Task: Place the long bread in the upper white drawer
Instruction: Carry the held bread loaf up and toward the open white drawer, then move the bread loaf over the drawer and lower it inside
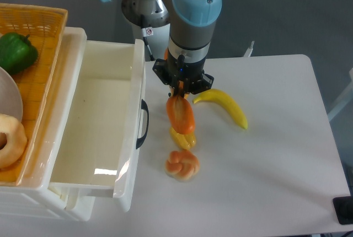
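Worktop (287, 154): white surface carrying the loose food items, with the drawer unit at its left side.
Arm (190, 22): grey segments with light blue joint caps, reaching from the base at the back edge and pointing the wrist straight down over the worktop, right of the drawer front.
Upper white drawer (105, 77): pulled out toward the right, interior showing no items; dark curved handle (144, 122) on its right-hand front face.
Yellow woven basket (38, 33): on top of the drawer unit at far left, holding a green pepper (16, 50); a pale ring-shaped item (10, 139) sits at the left edge.
Gripper (181, 92): black, hanging vertically below the wrist; a small blue light shows on its body.
Jaws: pinching the long bread around its middle.
Long bread (181, 113): orange-brown, held in the gripper, lifted above the worktop, just right of the drawer handle and outside the drawer.
Banana (223, 104): lying on the worktop right of the bread.
Knotted bun (182, 164): on the worktop below the bread.
Yellow item (184, 138): partly hidden behind the bread's lower end.
Label (148, 31): small white sticker with red mark on the arm base; text too small to read.
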